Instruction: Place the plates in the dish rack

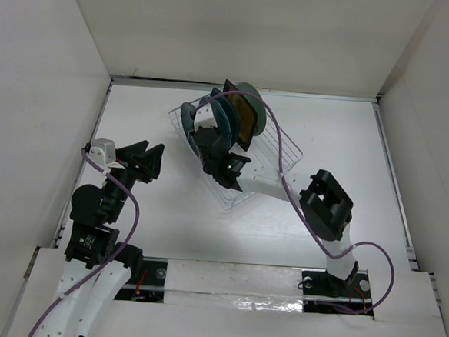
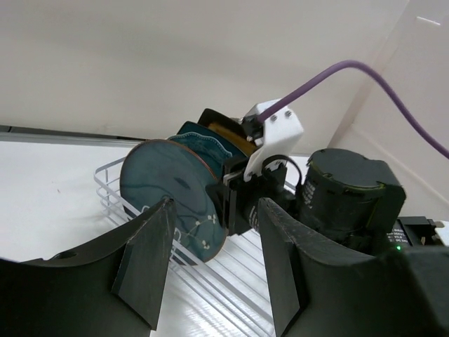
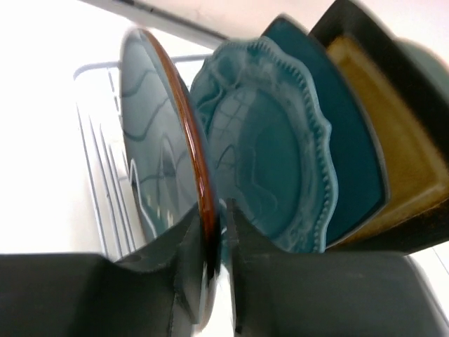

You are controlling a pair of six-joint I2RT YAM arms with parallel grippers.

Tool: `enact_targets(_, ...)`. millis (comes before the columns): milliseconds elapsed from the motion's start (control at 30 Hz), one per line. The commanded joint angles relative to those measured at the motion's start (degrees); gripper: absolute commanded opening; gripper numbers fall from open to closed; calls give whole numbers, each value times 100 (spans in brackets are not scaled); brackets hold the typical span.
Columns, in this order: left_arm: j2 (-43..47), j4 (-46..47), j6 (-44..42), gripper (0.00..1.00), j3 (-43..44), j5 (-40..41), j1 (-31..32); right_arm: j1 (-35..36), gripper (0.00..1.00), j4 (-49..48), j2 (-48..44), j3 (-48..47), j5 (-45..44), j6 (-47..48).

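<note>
The clear dish rack (image 1: 279, 153) stands mid-table with all five plates upright in it. In the right wrist view, left to right, are the round teal-blue plate (image 3: 151, 140) with a brown rim, the scalloped teal plate (image 3: 273, 154), the squarish dark teal plate (image 3: 351, 140) and the mustard-yellow square plate (image 3: 393, 126). The pale green plate (image 1: 252, 97) is at the back. My right gripper (image 3: 216, 217) straddles the round plate's rim. One finger touches it and a slim gap shows on the other side. My left gripper (image 2: 214, 263) is open and empty, left of the rack.
White walls enclose the table on three sides. The right arm's purple cable (image 1: 285, 188) arcs over the plates. The rack's near slots (image 2: 231, 281) lie just beyond the left fingers. The arm bases sit at the near edge.
</note>
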State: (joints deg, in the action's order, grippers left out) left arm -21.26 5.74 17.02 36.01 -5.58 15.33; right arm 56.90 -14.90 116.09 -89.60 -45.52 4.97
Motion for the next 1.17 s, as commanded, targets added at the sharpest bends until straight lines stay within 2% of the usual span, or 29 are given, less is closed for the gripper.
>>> enact_targets(0, -54, 165, -49, 47, -15, -22, 22, 49, 28, -989, -210, -216, -414, -22)
enact_targets(67, -45, 191, -58, 47, -24, -4, 22, 101, 41, -971, -306, -198, -397, -23)
enact_targets(233, -80, 68, -93, 48, -15, 57, 22, 102, 57, -629, -666, -181, -73, -356)
enact_targets(333, -98, 103, -102, 52, -24, 119, 22, 102, 66, -366, -1088, -31, 296, -671)
enact_targets(433, -212, 16, -111, 53, 11, 75, 22, 102, 78, -294, -1737, 389, 604, -839)
enact_targets(500, -221, 24, -93, 54, 20, 31, 22, 102, 86, -295, -2176, 1013, 789, -1041)
enact_targets(700, -239, 77, -84, 58, 38, -30, 22, -223, 87, -251, -4110, 2874, 1001, -1577)
enact_targets(867, -238, 375, -41, 63, -24, -443, 22, -601, 86, 101, -5988, 3835, 448, -1816)
enact_targets(1000, -221, 603, 30, 64, -103, -734, 22, -1302, 85, 494, -6747, 4232, 657, -1955)
enact_targets(1133, -510, 561, 100, 63, -24, -734, 22, -1621, 85, 778, -6776, 4319, 1263, -2298)
